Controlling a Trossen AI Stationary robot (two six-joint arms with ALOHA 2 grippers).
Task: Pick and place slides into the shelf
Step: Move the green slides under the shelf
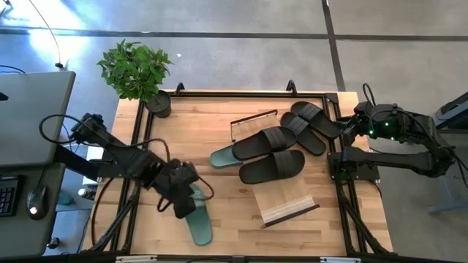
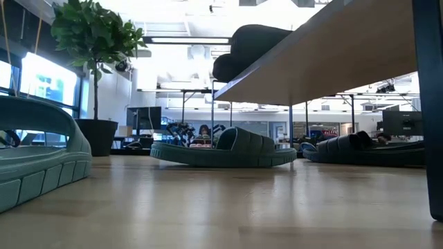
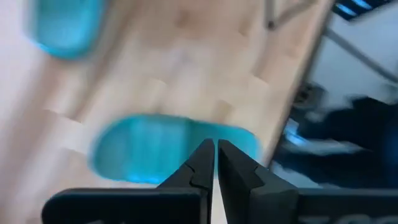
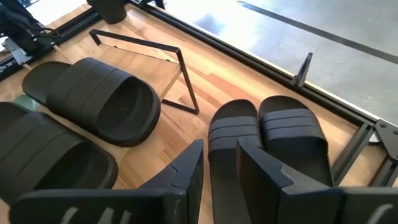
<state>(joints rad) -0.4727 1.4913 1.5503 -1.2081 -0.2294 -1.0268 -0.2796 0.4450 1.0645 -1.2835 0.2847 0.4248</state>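
Note:
A sage-green slide (image 1: pixel 199 218) lies sole-down near the table's near edge, and shows large at the left of the low view (image 2: pixel 34 162). My left gripper (image 1: pixel 181 204) hangs over its left side, fingers shut (image 3: pixel 216 149). A second green slide (image 1: pixel 225 155) (image 2: pixel 221 149) lies mid-table, its toe end under a black slide. Two black slides (image 1: pixel 267 142) (image 1: pixel 272 166) rest on the shelf's plank (image 1: pixel 287 204) (image 2: pixel 325 52). Another black pair (image 1: pixel 314 120) (image 4: pixel 273 134) lies by the right rail. My right gripper (image 1: pixel 344 133) (image 4: pixel 219 165) hovers part open, high beside that pair. My left gripper's shut fingers (image 3: pixel 205 158) point down over one end of the green slide (image 3: pixel 155 149). The blurred wrist view does not show whether they touch it.
A potted plant (image 1: pixel 139 73) (image 2: pixel 93 41) stands at the far left corner. Black metal rails (image 1: pixel 241 93) border the table. The shelf's thin black frame (image 1: pixel 252 120) (image 4: pixel 177 65) stands up at its far end. Bare wood (image 1: pixel 234 219) lies between the near green slide and the shelf.

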